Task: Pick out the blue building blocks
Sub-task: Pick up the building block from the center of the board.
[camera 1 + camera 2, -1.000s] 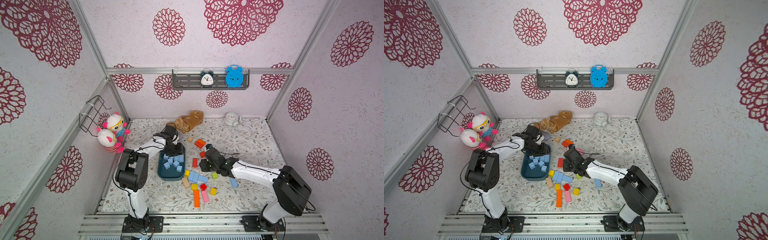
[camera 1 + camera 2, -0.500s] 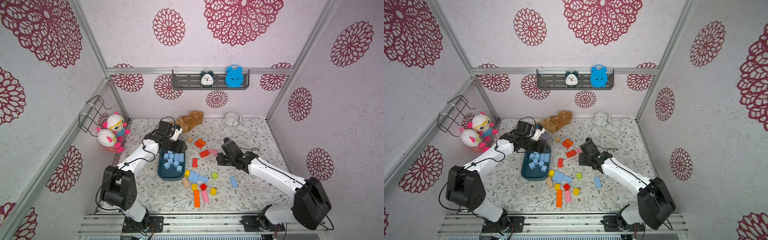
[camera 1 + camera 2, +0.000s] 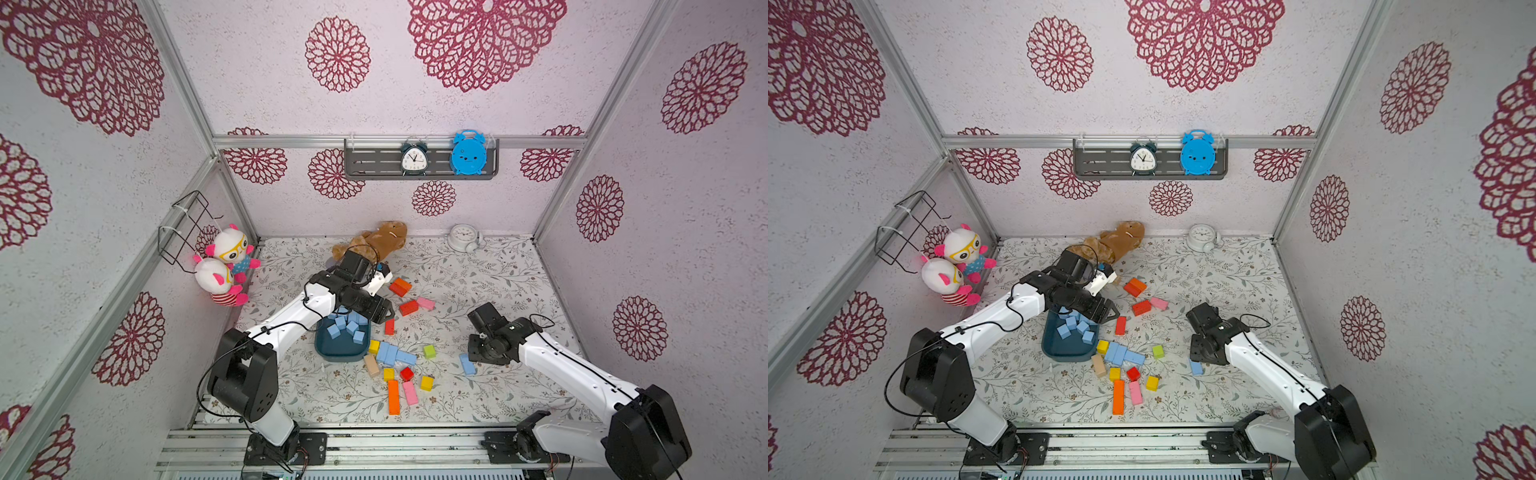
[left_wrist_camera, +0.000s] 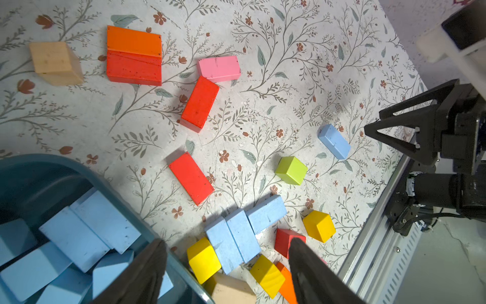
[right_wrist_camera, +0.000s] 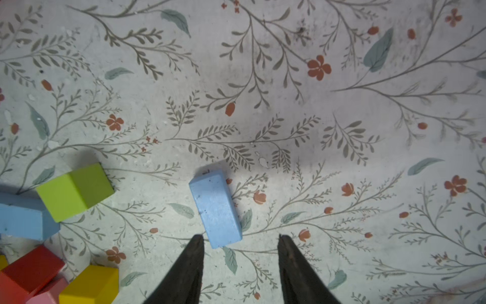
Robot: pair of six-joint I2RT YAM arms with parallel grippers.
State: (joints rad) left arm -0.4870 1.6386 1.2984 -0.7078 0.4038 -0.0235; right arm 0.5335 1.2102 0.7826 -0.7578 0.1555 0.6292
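Blue building blocks (image 3: 334,331) lie piled in the dark teal tray (image 3: 338,354) in both top views. Three more blue bricks (image 3: 390,353) sit just beside the tray, and a lone blue brick (image 3: 467,365) lies near the right arm.

Left wrist view: the left gripper (image 4: 227,240) hangs over the tray's rim, its fingers spread wide and empty.

Right wrist view: the right gripper (image 5: 240,237) has its fingers parted and holds nothing, with the lone blue brick's end just beside one fingertip.

Bright, even light; soft shadows; sharp focus; wide-angle bending at edges.
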